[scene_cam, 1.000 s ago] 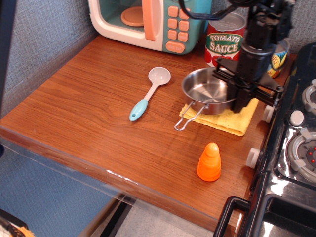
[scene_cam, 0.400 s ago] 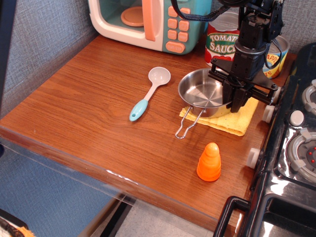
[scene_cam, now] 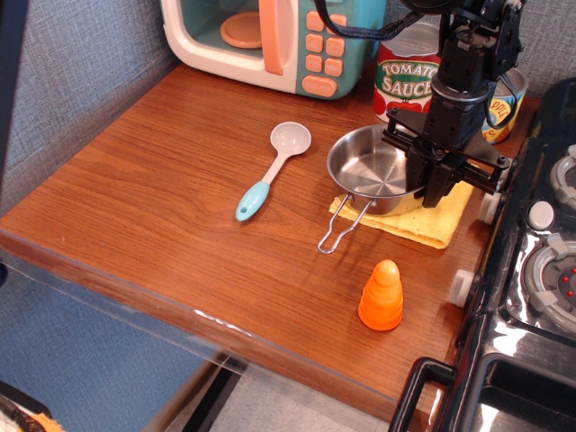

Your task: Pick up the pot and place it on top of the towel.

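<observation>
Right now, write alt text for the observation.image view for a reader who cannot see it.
A steel pot sits on a yellow towel on a wooden table, with the gripper down at the pot's right rim. Its wire handle points toward the front edge. Nearby: a spoon, an orange toy, a tomato sauce can and a toy microwave.
</observation>
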Robot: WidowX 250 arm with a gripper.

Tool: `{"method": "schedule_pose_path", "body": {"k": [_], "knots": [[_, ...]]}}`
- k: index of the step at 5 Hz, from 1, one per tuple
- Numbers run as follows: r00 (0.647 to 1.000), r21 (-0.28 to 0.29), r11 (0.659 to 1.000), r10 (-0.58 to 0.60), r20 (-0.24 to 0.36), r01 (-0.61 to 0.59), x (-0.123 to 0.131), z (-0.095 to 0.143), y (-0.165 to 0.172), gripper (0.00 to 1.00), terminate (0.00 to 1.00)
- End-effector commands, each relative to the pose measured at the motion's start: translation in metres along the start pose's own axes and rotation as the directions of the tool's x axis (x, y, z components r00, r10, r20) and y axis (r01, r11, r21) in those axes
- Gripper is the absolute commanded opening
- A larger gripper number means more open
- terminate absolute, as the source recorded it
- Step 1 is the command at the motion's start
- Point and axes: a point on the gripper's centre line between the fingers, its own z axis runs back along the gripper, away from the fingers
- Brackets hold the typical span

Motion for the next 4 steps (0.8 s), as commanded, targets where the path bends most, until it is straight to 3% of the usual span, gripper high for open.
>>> {"method": "schedule_pose_path", "body": {"k": [1, 2, 4], "knots": [[0.979, -0.057, 0.995, 0.086, 0.187, -0.077, -0.025, 0.073, 0.021, 1.0, 0.0], [0.967, -0.05, 0.982, 0.189, 0.169, -0.183, -0.055, 0.087, 0.046, 1.0, 0.0], [0.969, -0.091, 0.972, 0.225, 0.098, -0.217, -0.087, 0.076, 0.062, 1.0, 0.0]]}}
